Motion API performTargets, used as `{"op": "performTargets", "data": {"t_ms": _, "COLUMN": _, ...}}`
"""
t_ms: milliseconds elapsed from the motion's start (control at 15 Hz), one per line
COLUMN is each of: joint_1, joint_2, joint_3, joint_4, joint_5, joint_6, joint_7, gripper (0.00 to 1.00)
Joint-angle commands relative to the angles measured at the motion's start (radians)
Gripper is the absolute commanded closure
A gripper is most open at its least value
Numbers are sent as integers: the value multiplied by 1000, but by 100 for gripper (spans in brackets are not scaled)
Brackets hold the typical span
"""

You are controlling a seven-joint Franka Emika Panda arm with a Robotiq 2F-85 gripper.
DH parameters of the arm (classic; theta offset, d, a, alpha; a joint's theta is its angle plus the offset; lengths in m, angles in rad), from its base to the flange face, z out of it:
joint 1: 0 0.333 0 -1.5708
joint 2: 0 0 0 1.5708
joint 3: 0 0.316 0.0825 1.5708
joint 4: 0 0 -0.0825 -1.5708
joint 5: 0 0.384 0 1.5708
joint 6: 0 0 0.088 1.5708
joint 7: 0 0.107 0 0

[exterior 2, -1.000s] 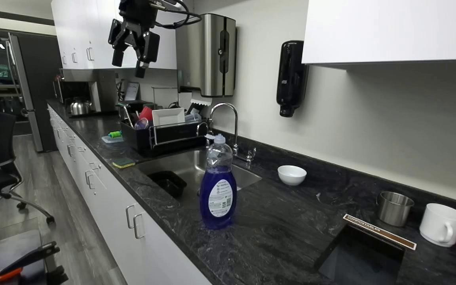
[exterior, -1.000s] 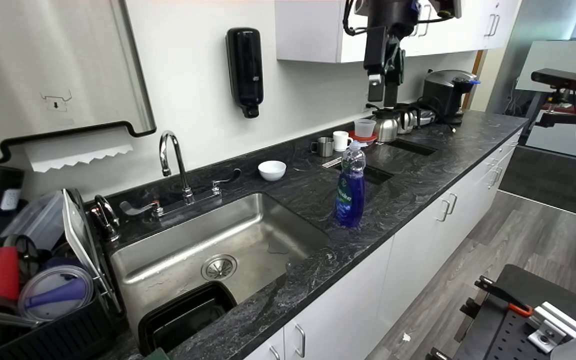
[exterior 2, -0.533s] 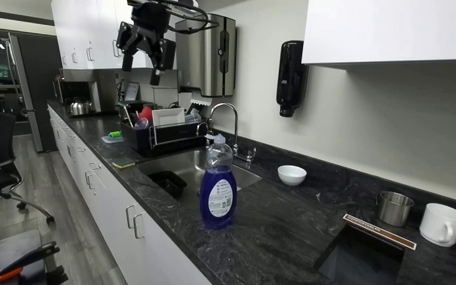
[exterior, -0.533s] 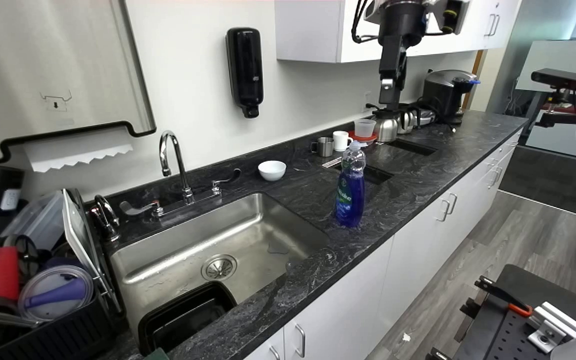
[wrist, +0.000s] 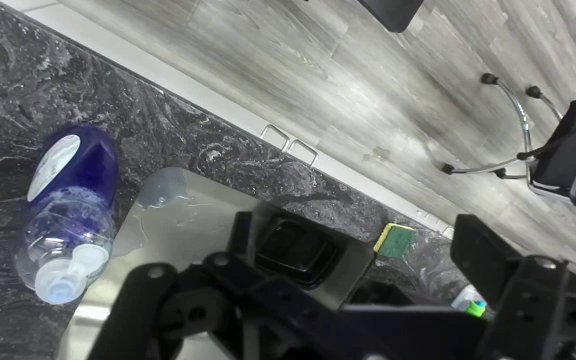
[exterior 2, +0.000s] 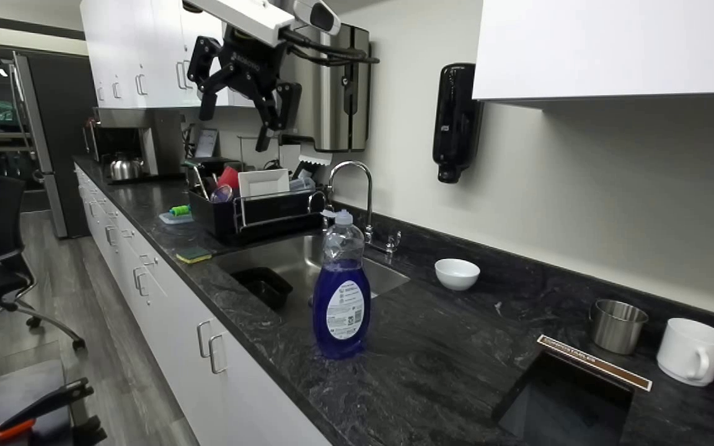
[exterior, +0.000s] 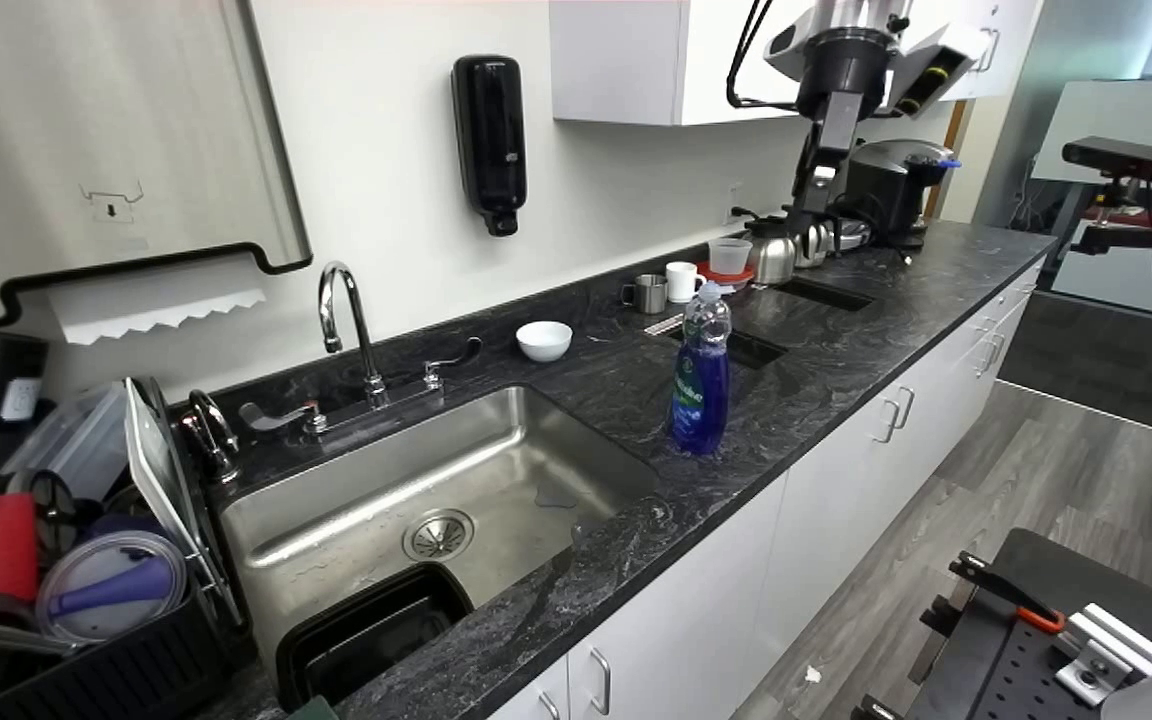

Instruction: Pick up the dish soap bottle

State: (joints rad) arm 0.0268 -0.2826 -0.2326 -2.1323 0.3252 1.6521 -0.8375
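Observation:
The dish soap bottle (exterior: 699, 398) is clear plastic with blue-purple liquid and a pale cap. It stands upright on the dark counter beside the sink's near corner, and it also shows in an exterior view (exterior 2: 343, 310). In the wrist view the bottle (wrist: 80, 170) is at the left, outside the jaws, with its cap toward the camera. My gripper (exterior 2: 235, 131) is open and empty, high above the counter and apart from the bottle. Its tilted fingers also show in an exterior view (exterior: 804, 222). In the wrist view the spread fingers (wrist: 352, 227) have nothing between them.
The steel sink (exterior: 356, 490) holds a black tub (exterior: 376, 630). A faucet (exterior: 351, 310), a white bowl (exterior: 544, 341) and a full dish rack (exterior 2: 220, 214) stand around it. A sponge (exterior 2: 194, 254) lies by the counter edge. Mugs (exterior 2: 691, 351) stand near the wall.
My gripper has moved right and somewhat lower in both exterior views, and it has tilted. The fingers stay open. The bottle has not moved.

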Motion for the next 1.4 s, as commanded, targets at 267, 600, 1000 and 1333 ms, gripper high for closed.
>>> {"op": "performTargets", "data": {"t_ms": 267, "joint_1": -91, "joint_2": 110, "joint_3": -63, "joint_4": 7, "joint_5": 123, "joint_6": -9, "joint_7": -235, "gripper": 0}}
{"op": "performTargets", "data": {"t_ms": 600, "joint_1": -116, "joint_2": 125, "joint_3": -41, "joint_4": 0, "joint_5": 133, "joint_6": -6, "joint_7": -237, "gripper": 0}}
{"op": "performTargets", "data": {"t_ms": 1000, "joint_1": -116, "joint_2": 125, "joint_3": -40, "joint_4": 4, "joint_5": 134, "joint_6": -7, "joint_7": -237, "gripper": 0}}
{"op": "performTargets", "data": {"t_ms": 1333, "joint_1": -125, "joint_2": 156, "joint_3": -58, "joint_4": 5, "joint_5": 151, "joint_6": 0, "joint_7": -352, "gripper": 0}}
